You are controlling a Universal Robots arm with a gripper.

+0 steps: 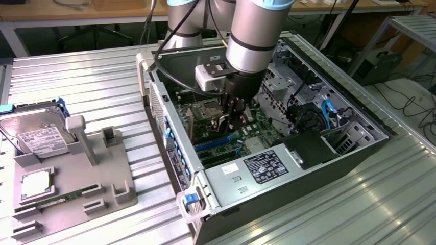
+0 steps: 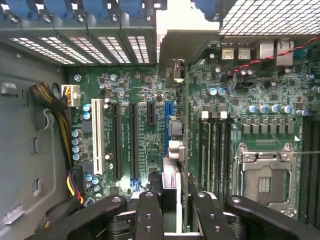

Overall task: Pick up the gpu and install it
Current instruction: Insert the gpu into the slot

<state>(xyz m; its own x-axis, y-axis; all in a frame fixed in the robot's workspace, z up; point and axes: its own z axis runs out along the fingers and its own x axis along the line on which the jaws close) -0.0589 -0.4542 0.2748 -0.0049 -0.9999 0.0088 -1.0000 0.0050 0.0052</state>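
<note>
Between the fingers (image 2: 169,212), which are closed on it, the gpu (image 2: 172,120) stands on edge over the motherboard (image 2: 125,90) inside the open computer case (image 1: 354,148). Off to the exterior view's left, a hard drive (image 1: 38,135) rests in a grey holder (image 1: 81,189) on the tabletop (image 1: 75,76).

- From my exterior view the tool (image 1: 230,120) blocks most of the gpu (image 1: 222,124) inside the computer case (image 1: 286,168).
- On my wrist view the gpu (image 2: 175,125) shows edge-on only; its fan face stays hidden.
- The hard drive's (image 1: 38,133) label is too small to read.
</note>
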